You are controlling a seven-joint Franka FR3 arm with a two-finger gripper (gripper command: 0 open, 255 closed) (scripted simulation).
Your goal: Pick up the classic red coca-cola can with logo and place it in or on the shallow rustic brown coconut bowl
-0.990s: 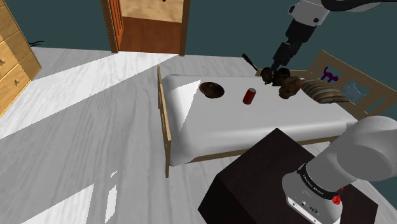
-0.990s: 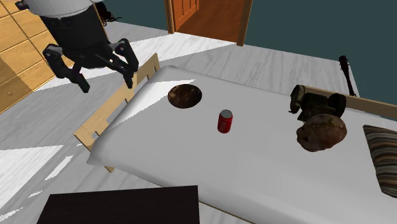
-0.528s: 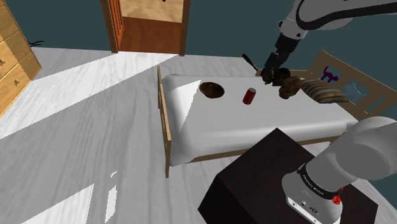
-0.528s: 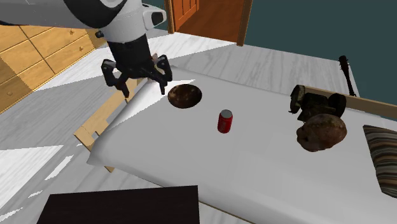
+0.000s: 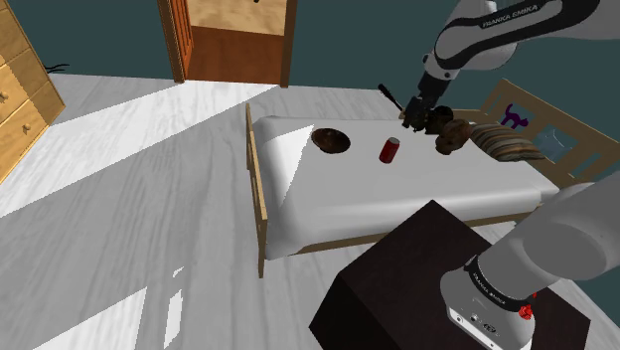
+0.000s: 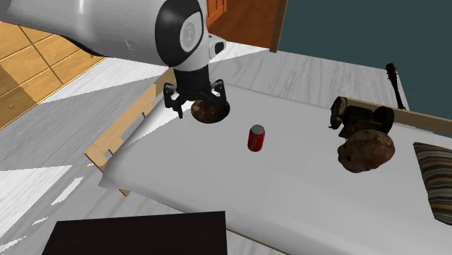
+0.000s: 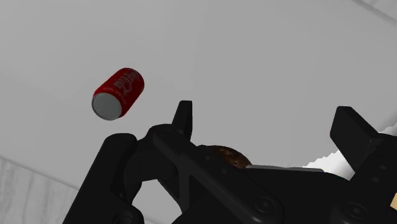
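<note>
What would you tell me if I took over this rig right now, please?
Pincer: open, empty, in the air over the white bed, touching nothing.
Red can: upright on the bed, not grasped.
Brown bowl: on the bed, apart from the can.
Done: no grasp yet.
Left: bring the pincer down on the can, grasp it, lift it, set it in the bowl.

bare sheet [image 5: 397, 194] rings the can [image 6: 256, 138], bowl [image 5: 332, 140] apparently the nearest obstacle.

bright, even render light; hard-edged sun patches on the floor [image 5: 99, 149] and bed [image 5: 283, 149]
</note>
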